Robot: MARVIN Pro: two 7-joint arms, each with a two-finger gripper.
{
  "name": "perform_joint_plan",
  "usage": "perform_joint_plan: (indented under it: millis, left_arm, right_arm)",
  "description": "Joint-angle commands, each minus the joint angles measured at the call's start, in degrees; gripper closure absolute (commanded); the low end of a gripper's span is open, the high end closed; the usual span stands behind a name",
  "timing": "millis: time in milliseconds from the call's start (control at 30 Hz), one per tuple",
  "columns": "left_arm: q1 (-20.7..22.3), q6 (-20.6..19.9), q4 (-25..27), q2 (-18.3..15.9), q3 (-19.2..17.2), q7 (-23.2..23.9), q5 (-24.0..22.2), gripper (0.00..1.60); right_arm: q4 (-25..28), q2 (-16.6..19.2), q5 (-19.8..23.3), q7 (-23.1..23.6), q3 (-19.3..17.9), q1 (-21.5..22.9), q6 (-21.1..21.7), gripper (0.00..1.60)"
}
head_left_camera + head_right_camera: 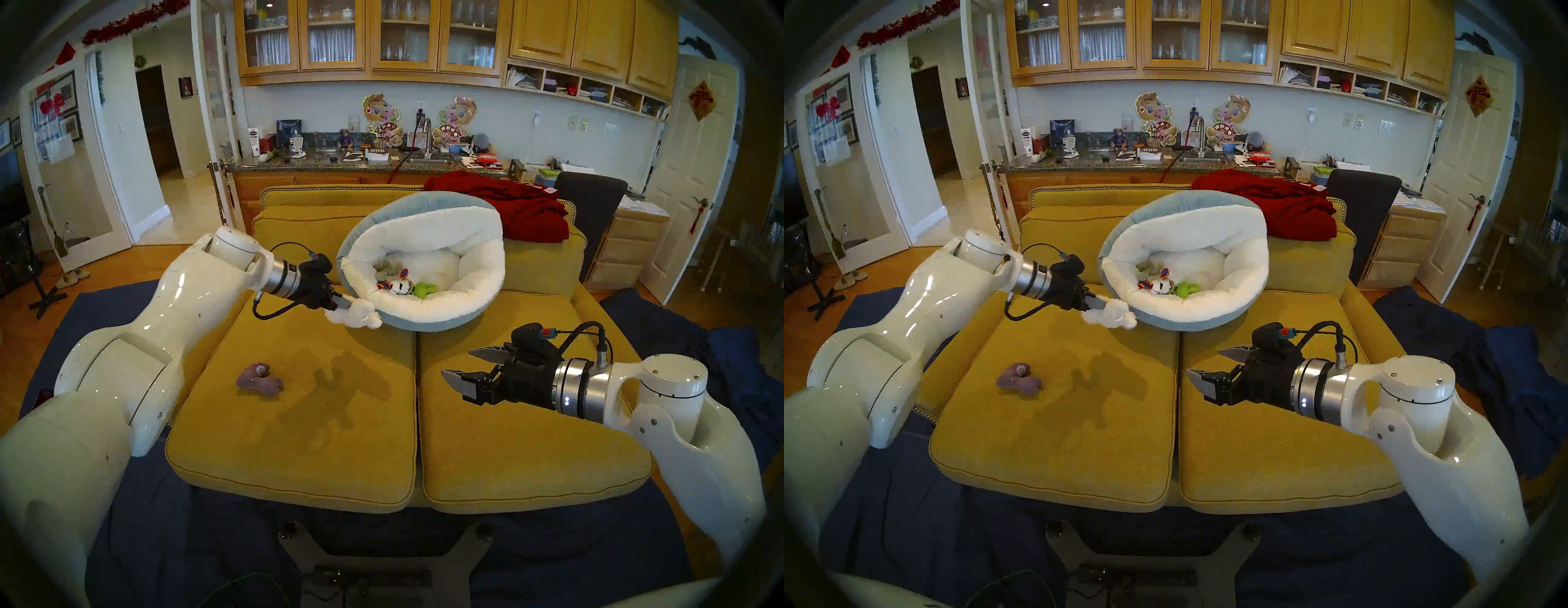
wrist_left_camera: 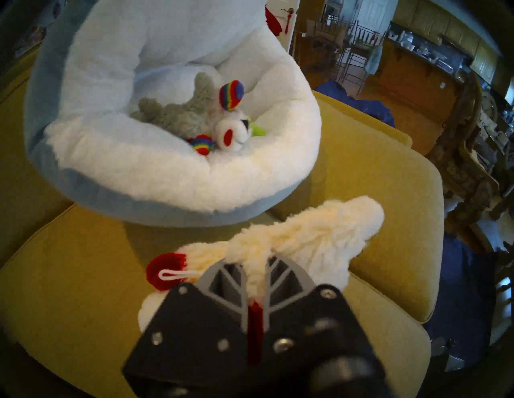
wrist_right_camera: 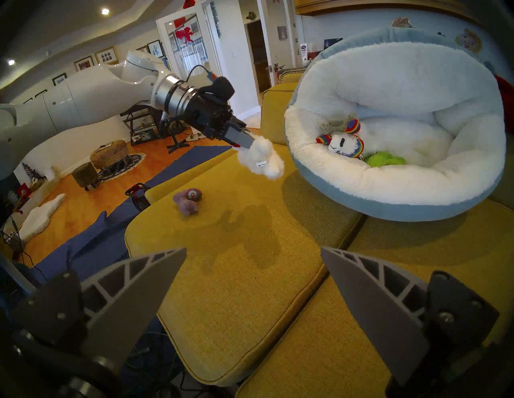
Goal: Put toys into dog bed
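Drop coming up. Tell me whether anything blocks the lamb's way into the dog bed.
Only the dog bed's own raised near rim lies between it and the white lamb, held beside that rim by the left end effector. Three toys already lie inside, near that rim.

We see three toys (image 1: 399, 283) in the dog bed (image 1: 428, 316) at frame centre, another toy (image 1: 259, 375) on the sofa cushion (image 1: 297, 446) lower left.

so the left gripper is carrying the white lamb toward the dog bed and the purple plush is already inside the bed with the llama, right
Not quite. The purple plush lies on the sofa cushion, outside the dog bed, as the head view shows. The rest holds: the left gripper carries the white lamb, and the llama is in the bed.
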State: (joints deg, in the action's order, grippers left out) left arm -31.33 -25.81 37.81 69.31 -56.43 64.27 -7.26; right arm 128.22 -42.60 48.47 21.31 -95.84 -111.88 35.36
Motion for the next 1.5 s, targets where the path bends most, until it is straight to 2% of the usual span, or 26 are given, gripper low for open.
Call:
perform_joint_plan:
  millis: [0,167,300,367,700,900,1033,1467]
  left_arm:
    - [5.3,-2.1,1.7,5.5,0.2,-2.3,0.3,1.6]
    - [6.5,-3.8,1.5,8.2,0.6,-4.6,0.5,1.6]
    - [7.9,-6.0,0.9,11.8,0.8,-7.8,0.6,1.6]
    - [8.1,-6.4,0.8,12.3,1.0,-8.5,0.6,1.6]
    - [10.1,-9.7,-3.5,19.1,1.5,-19.2,0.9,1.6]
    - [10.5,-8.9,-7.8,23.1,0.7,-26.4,1.3,1.6]
    - [11.0,-8.7,-9.7,24.9,0.0,-29.3,1.0,1.6]
    - [13.7,-7.7,-13.1,29.3,-3.1,-34.5,-1.0,1.6]
  right_arm:
    - [1.2,0.1,-0.1,0.0,-0.9,0.8,-0.5,0.0]
    - [1.2,0.1,-0.1,0.0,-0.9,0.8,-0.5,0.0]
    - [1.2,0.1,-0.1,0.0,-0.9,0.9,-0.5,0.0]
    - [1.2,0.1,-0.1,0.0,-0.9,0.9,-0.5,0.0]
    - [1.1,0.1,0.0,0.0,-0.8,0.9,-0.5,0.0]
    - [1.0,0.1,0.0,0.0,-0.8,0.9,-0.4,0.0]
    - [1.0,0.1,0.0,0.0,-0.7,0.9,-0.4,0.0]
    - [0.9,0.1,0.0,0.0,-0.6,0.9,-0.4,0.0]
